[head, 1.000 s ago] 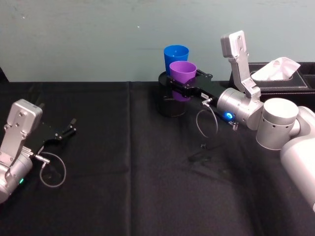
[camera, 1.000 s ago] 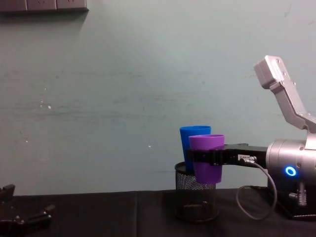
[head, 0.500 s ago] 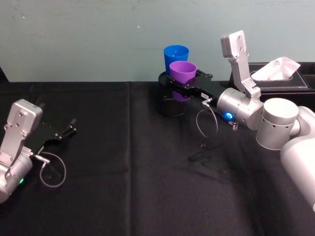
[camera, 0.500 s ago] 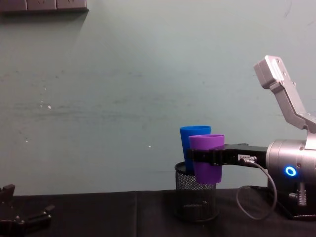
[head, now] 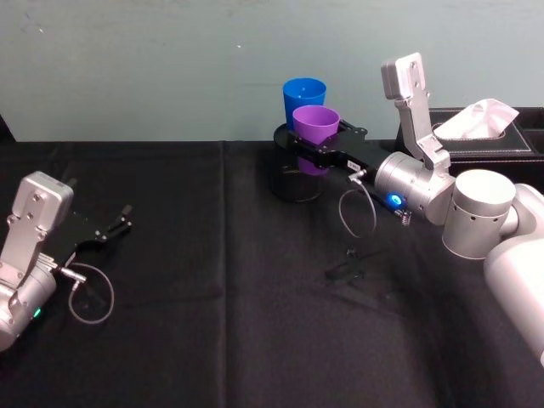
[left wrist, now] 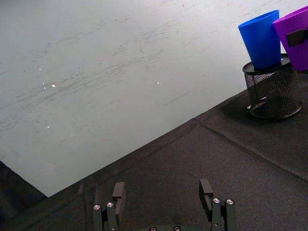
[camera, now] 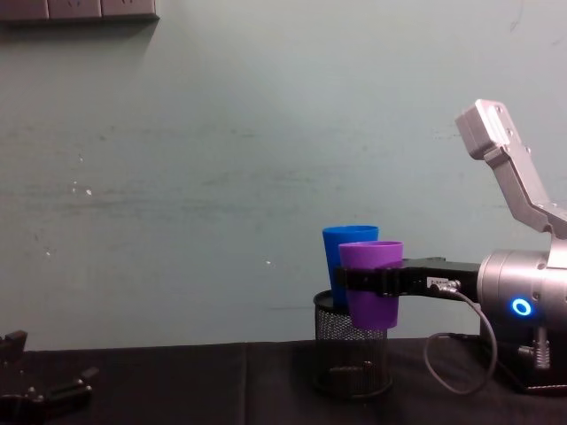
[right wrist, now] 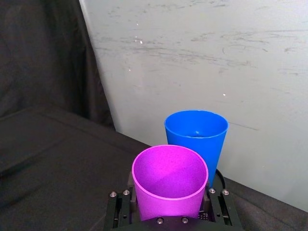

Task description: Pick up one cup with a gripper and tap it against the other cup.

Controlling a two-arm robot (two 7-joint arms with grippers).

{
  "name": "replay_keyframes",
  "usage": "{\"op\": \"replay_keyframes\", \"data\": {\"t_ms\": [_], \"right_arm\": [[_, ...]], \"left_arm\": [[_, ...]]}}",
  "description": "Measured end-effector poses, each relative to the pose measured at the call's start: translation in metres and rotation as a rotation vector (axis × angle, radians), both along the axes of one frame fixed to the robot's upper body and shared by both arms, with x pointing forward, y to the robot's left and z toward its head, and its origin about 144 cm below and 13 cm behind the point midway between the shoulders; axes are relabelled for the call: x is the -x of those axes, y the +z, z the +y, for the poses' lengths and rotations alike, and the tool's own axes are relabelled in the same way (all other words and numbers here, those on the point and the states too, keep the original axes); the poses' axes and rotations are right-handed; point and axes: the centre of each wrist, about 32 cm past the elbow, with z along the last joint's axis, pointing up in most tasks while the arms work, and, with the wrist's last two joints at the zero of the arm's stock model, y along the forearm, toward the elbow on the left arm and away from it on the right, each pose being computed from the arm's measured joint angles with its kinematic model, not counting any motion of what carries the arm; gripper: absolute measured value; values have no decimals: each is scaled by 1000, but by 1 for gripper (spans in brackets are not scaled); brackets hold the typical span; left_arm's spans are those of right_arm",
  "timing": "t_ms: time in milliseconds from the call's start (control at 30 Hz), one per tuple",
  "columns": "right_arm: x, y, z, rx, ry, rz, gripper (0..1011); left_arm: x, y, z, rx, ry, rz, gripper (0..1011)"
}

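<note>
At the far edge of the black table [head: 212, 340], close to the pale green wall [camera: 221, 177], stands a black mesh pen holder [camera: 353, 359]; the blue cup [head: 303, 95] sits upright on top of it, its base level with the mesh rim. To the right, against the wall, is a dark tissue box [head: 489, 140] with a white tissue sticking up. A small dark object [head: 347, 265] lies on the cloth in front of the holder.

There are two cups, one blue and one purple, and one holder. The purple cup [head: 315, 129] is smooth, tapered and wider at the rim, empty inside as the right wrist view shows. It hangs upright above the table, just in front of the blue cup and over the holder's near rim; whether the two cups touch cannot be told.

The right gripper [head: 319, 150] has its flat black jaws clamped on the purple cup's sides. The left gripper [head: 115, 228] rests low at the table's left, jaws spread apart with nothing between them.
</note>
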Motion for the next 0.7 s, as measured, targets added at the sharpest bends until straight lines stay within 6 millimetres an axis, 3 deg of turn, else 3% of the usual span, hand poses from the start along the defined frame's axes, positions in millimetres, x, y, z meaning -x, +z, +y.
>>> {"op": "replay_keyframes", "data": {"t_ms": [700], "right_arm": [[0, 0, 0, 0, 0, 0, 723]], "left_arm": [[0, 0, 0, 0, 0, 0, 1000]]}}
